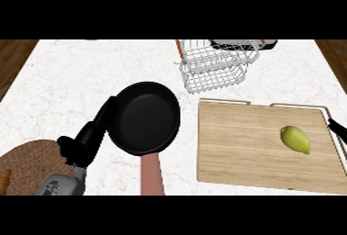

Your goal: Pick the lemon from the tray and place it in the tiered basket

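Right hand (pixel 341 130) shows only as a dark sliver at the view's right edge, level with the tray's (pixel 237 147) right rim. We cannot tell from so little of it whether it is open or closed. Our left hand (pixel 85 140) rests open, fingers up, at the lower left, just beside the left rim of the black frying pan (pixel 143 117). It holds nothing.

The lemon (pixel 295 139) lies on the wooden tray, in its right half and nearer the right rim than the middle. From the right hand it sits just to the left, near and about level. From the left hand it is well apart, with the pan and most of the tray between. We judge the right hand the one to take it.

The lemon's long axis runs on a steep diagonal, far end toward the left and near end toward the right. A grasp coming in from the right would meet its long side, so closing across the short width looks the natural approach.

The tiered basket (pixel 217 64) stands on the tabletop (pixel 68 69) beyond the tray's far left corner. It lies farther away and to the left of the lemon, so the carry would go forward and leftward. The lemon is not yet picked.
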Robot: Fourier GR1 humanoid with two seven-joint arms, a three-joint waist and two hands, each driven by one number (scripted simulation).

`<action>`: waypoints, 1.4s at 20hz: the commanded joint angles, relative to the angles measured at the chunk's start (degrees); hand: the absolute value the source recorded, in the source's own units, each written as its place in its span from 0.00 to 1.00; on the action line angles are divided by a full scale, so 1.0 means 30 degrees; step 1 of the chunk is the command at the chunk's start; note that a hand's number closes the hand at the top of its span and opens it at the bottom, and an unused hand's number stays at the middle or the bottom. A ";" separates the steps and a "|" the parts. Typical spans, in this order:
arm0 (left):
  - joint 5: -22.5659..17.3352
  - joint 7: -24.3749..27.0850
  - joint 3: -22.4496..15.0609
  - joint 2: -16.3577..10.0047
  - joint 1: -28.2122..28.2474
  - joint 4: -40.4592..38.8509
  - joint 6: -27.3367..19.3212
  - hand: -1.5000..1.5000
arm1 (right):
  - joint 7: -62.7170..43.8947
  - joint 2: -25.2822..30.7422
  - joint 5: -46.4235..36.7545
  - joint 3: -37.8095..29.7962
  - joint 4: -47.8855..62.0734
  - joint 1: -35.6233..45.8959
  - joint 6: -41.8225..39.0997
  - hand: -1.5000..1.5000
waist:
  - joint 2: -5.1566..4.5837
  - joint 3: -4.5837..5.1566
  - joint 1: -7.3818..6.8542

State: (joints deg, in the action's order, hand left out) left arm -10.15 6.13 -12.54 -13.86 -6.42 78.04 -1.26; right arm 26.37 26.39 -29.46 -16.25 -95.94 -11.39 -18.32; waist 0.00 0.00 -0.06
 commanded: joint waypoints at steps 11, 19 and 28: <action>0.2142 0.1307 0.1149 0.1622 0.0559 -0.1015 0.0906 0.50 | 0.1033 -0.1465 -0.2625 0.0255 0.4700 0.2381 0.1435 0.00 | 0.0002 -0.0001 0.0030; 0.1760 0.0305 0.2524 0.1286 -0.0770 -0.1531 0.1883 0.50 | 0.0870 -0.2083 -0.3505 0.1243 0.6958 0.4550 0.1798 0.00 | -0.0009 0.0000 0.0014; 0.3051 0.0933 0.1705 0.2435 0.0139 -0.1257 0.1262 0.50 | 0.3922 -0.2582 -0.2047 0.0327 0.9180 0.5850 0.2684 1.00 | -0.0017 -0.0009 -0.0014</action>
State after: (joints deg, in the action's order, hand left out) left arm -2.53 7.60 -6.02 -8.33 -6.85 75.90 3.27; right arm 35.00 21.33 -38.13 -14.39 -70.56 3.68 -12.64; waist 0.31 0.52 0.09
